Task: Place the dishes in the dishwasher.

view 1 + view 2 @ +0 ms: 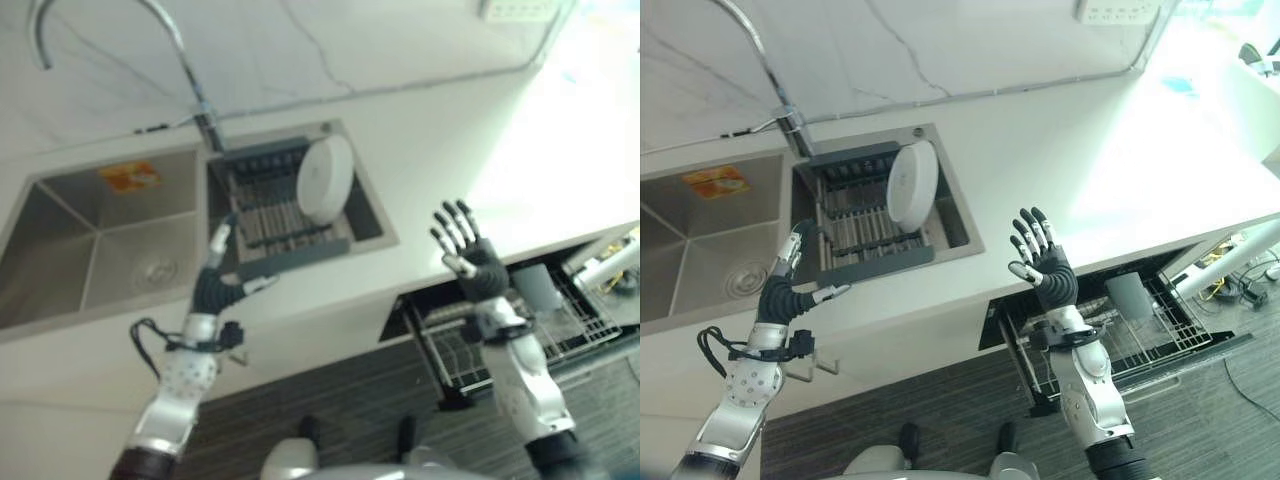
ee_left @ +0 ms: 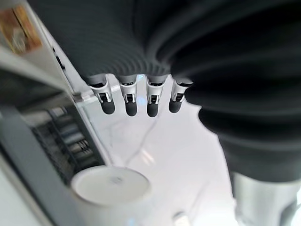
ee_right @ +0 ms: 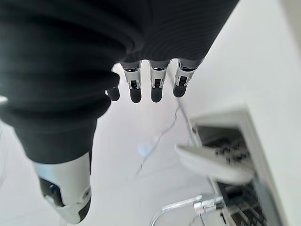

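Note:
A white plate stands on edge in the dark drying rack set in the sink's right basin; it also shows as the plate and the plate in the wrist views. My left hand is raised open in front of the rack's near left corner, fingers straight, holding nothing. My right hand is held up open over the counter's front edge, well to the right of the plate. Below it the dishwasher's lower wire rack is pulled out, with a grey cup in it.
The steel left basin with a drain lies left of the rack. A curved tap rises behind the sink. The white counter stretches to the right. A wall socket sits on the marble backsplash.

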